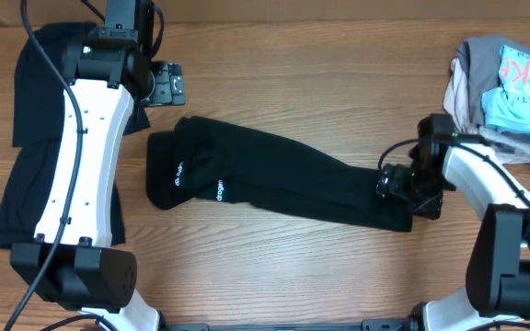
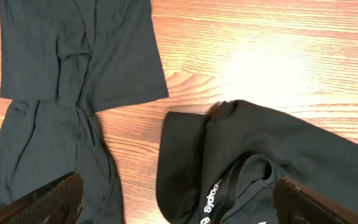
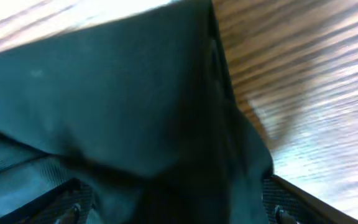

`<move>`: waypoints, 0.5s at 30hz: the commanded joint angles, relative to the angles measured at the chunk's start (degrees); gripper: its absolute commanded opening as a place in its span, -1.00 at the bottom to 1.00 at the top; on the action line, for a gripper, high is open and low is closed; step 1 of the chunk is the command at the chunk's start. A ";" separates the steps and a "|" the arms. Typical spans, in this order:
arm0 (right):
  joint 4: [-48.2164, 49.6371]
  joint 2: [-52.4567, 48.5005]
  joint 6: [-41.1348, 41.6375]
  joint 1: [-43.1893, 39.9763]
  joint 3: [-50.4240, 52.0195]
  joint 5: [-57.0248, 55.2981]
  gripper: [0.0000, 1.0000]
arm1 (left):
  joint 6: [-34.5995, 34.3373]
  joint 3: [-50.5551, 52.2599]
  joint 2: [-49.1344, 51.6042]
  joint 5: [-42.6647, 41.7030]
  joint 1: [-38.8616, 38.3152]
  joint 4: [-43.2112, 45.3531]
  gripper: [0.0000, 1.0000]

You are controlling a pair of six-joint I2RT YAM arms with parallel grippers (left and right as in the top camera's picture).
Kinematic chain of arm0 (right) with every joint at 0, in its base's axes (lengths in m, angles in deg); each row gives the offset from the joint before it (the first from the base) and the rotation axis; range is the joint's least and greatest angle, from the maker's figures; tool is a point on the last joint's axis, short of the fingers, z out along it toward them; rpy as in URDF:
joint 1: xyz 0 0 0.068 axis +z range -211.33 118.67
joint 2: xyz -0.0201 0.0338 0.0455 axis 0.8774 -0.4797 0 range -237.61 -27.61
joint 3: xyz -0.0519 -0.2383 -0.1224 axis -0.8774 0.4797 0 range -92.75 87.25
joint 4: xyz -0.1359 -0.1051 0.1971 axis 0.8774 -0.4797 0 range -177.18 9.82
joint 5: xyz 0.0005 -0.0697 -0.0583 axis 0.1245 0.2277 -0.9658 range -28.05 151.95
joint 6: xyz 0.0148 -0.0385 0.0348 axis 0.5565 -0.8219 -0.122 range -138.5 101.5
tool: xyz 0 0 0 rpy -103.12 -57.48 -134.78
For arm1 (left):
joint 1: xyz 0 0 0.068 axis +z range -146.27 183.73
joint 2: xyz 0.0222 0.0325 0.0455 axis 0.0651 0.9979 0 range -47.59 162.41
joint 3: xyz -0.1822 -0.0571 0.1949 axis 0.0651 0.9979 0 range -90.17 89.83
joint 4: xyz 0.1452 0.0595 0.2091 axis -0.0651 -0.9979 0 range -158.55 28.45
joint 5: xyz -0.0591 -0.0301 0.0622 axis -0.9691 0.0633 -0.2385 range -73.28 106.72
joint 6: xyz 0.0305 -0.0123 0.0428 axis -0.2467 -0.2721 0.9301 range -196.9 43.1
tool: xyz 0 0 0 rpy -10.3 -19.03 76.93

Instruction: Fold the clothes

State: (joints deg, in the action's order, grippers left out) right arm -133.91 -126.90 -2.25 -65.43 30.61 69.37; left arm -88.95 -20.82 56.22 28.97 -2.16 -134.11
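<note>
A long black pair of pants (image 1: 274, 179) with white lettering lies slanted across the middle of the table. My right gripper (image 1: 403, 188) is low at its right end. In the right wrist view its fingers (image 3: 176, 202) stand apart with bunched black cloth (image 3: 123, 93) between them. My left gripper (image 1: 167, 85) is open and empty, held above the table just beyond the pants' left end. In the left wrist view its fingers (image 2: 179, 205) are wide apart over the waistband end (image 2: 278, 162).
A black garment (image 1: 40, 64) lies flat at the far left, partly under my left arm; it also shows in the left wrist view (image 2: 73, 56). A pile of clothes (image 1: 509, 78) in grey, white and light blue sits at the back right corner.
</note>
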 commanded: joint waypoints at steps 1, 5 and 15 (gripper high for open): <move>3.17 0.48 2.12 -0.15 3.50 0.31 0.83 | 0.50 -0.61 -1.01 0.26 -0.07 0.17 1.00; 7.63 0.44 7.08 -0.15 6.34 -3.80 0.89 | 0.50 -0.61 -1.01 0.42 -0.07 0.42 1.00; 13.33 0.22 12.52 -0.76 8.50 -5.70 -0.92 | 0.46 -0.61 -1.01 2.75 2.14 0.13 1.00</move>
State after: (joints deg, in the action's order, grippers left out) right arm -121.15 -123.38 7.74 -64.99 36.95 68.76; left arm -88.91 -20.82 56.22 30.30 -1.46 -133.93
